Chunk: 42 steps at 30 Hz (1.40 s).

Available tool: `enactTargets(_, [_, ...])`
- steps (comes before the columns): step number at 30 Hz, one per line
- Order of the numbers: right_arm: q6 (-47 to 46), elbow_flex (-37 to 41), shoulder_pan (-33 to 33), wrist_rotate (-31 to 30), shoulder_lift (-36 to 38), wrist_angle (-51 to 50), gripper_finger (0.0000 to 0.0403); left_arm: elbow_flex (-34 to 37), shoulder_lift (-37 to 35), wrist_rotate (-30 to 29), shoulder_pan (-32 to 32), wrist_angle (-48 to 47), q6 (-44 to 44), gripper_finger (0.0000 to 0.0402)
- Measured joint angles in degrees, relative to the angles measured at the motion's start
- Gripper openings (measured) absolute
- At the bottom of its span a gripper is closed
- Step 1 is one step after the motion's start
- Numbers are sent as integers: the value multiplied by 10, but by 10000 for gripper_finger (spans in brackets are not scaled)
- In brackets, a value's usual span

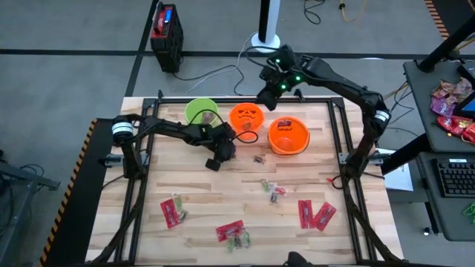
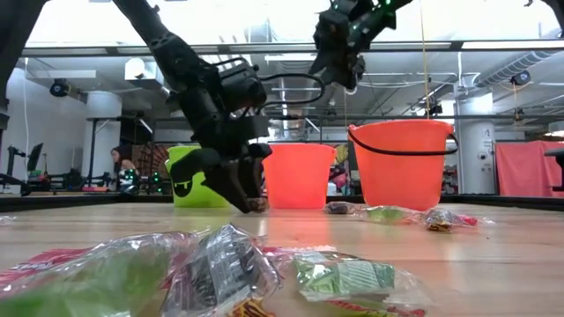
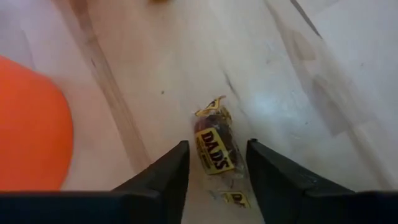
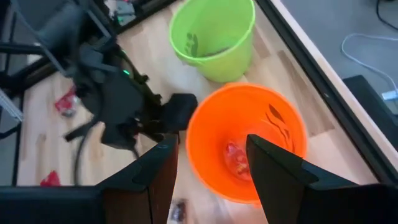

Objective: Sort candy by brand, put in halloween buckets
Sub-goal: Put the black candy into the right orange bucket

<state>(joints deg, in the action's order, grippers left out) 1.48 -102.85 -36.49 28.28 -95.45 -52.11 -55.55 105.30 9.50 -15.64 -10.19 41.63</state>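
My left gripper [image 3: 216,163] is open and low over the table, just on the near side of the jack-o'-lantern orange bucket [image 1: 246,117]. Its fingers stand on either side of a dark brown mini [image 3: 214,144] lying flat on the wood. My right gripper [image 4: 211,163] is open and empty, hanging above the same bucket [image 4: 245,143], which has a red sweet [image 4: 235,155] inside. The lime green bucket [image 1: 200,111] and the wider orange bucket [image 1: 288,135] stand beside it. Red packets [image 1: 315,215] and green-and-red pieces [image 1: 274,189] lie scattered on the table's near half.
More red packets [image 1: 172,211] [image 1: 230,231] lie near the front edge, and another brown mini [image 1: 258,158] lies near the wider bucket. A metal frame [image 1: 338,133] rims the table. A red-and-black unit [image 1: 167,30] and a heap of pink bags [image 1: 453,104] sit off the table.
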Motion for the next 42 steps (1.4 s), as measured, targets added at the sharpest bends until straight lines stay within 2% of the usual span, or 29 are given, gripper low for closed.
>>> enactTargets(6, [-30, 0, 7, -15, 31, -5, 183, 1, -8, -5, 1, -14, -50, 30])
enactTargets(10, [-34, 0, 18, -17, 60, -23, 183, -6, -51, -6, 0, -47, -100, 28])
enactTargets(16, [15, 24, 83, -24, 110, -13, 183, -52, -165, -11, -11, -18, -141, 28])
enactTargets(20, [34, 70, 151, -107, 136, 75, 183, -119, -227, 9, -50, 14, -179, 28])
enactTargets(25, [37, 128, 214, -277, 159, 242, 183, -195, -263, 145, -97, 8, -251, 28])
enactTargets(27, [43, 142, 225, -308, 167, 312, 183, -206, -269, 173, -98, 8, -270, 28])
enactTargets(30, [45, 151, 235, -300, 170, 379, 183, -215, -272, 177, -90, 8, -283, 28])
enactTargets(37, [26, 152, 241, -247, 161, 375, 180, -215, -270, 179, -76, 16, -299, 28])
enactTargets(42, [21, 153, 242, -224, 150, 375, 146, -213, -270, 179, -75, 15, -313, 28])
